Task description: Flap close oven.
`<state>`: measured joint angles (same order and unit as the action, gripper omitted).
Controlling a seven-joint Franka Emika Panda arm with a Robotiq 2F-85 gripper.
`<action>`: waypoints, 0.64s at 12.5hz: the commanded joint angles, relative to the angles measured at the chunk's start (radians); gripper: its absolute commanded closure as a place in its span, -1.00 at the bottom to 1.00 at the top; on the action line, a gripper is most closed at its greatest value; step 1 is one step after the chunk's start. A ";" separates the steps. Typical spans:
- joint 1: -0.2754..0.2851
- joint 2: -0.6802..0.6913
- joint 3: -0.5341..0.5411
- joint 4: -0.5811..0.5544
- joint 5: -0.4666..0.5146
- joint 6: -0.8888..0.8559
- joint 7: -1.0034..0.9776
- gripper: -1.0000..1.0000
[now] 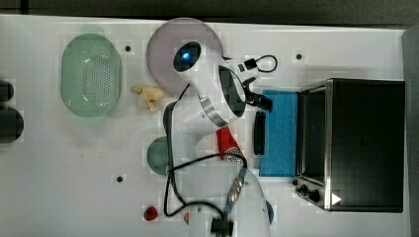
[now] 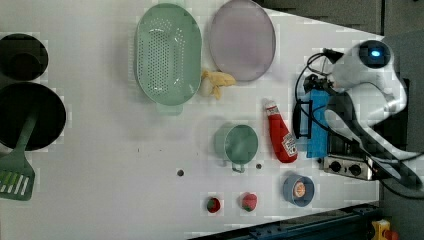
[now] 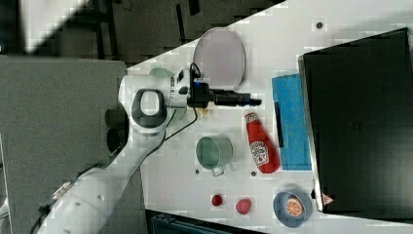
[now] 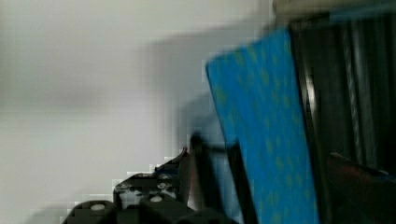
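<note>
One hinged door is what matters here: the blue glass flap [image 1: 279, 132] with its black bar handle [image 1: 259, 132] lies folded down flat on the white desk [image 1: 74, 163] in front of the large black box-shaped toaster oven [image 1: 365, 143], so the oven is open and the closing has not begun. The black gripper [image 3: 243, 101], jaws spread wide and holding nothing, hangs near the flap's far corner in the right view, beside the red ketchup bottle [image 3: 261, 148]. This looks like the approach step. Next, I judge, the gripper must get under the handle edge and swing the flap up toward the silver front frame [image 1: 323, 143].
</note>
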<state>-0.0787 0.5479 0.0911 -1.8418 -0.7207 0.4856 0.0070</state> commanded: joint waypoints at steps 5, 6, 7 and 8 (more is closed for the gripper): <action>0.089 0.237 0.005 0.167 -0.278 -0.183 0.002 -1.00; 0.101 0.266 0.004 0.188 -0.305 -0.230 0.005 -1.00; 0.112 0.293 0.004 0.207 -0.334 -0.260 0.019 -1.00; 0.120 0.319 0.004 0.220 -0.359 -0.276 0.050 -1.00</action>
<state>0.0190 0.8955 0.0864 -1.6592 -1.0771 0.2246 0.0134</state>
